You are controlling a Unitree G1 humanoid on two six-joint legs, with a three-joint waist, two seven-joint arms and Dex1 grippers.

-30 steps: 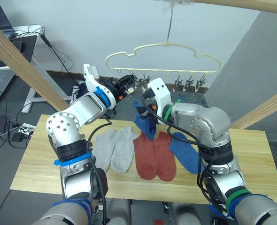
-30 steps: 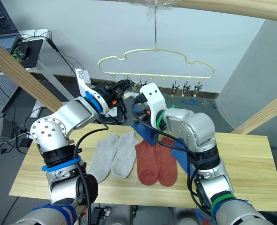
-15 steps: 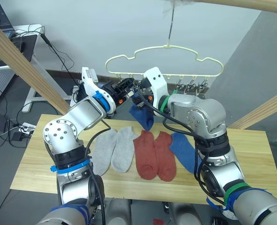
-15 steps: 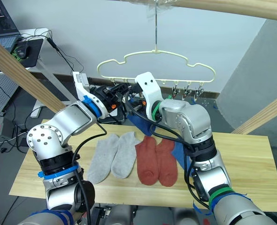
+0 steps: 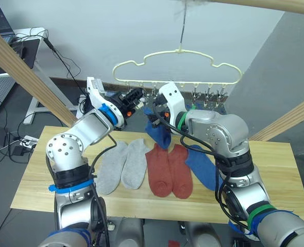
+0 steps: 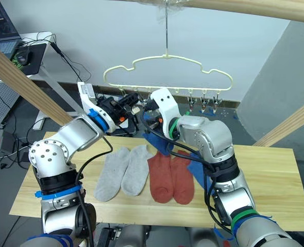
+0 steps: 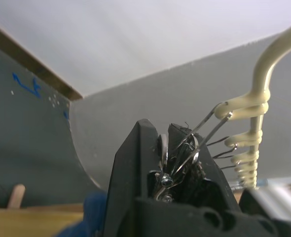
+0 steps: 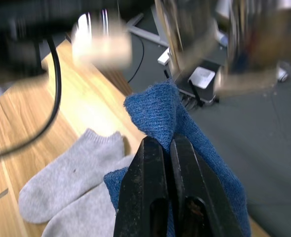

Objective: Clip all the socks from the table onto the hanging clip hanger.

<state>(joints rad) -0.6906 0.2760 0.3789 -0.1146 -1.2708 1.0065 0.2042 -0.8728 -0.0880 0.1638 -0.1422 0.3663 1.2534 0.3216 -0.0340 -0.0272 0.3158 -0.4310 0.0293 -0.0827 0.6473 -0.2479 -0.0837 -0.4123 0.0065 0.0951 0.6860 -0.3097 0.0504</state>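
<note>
No sock is clipped yet. Right jaws (image 8: 167,148) pinch a blue sock (image 8: 160,111) beside the left jaws (image 7: 163,148), which squeeze a clip (image 7: 185,153) on the clip hanger (image 5: 178,52). Five socks (image 5: 157,170) lie below on the bench (image 5: 275,170).

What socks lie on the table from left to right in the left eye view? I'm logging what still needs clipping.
Two light grey socks → two rust red socks → one blue sock flat on the table. The other blue sock hangs from the right gripper, so isn't counted.
</note>
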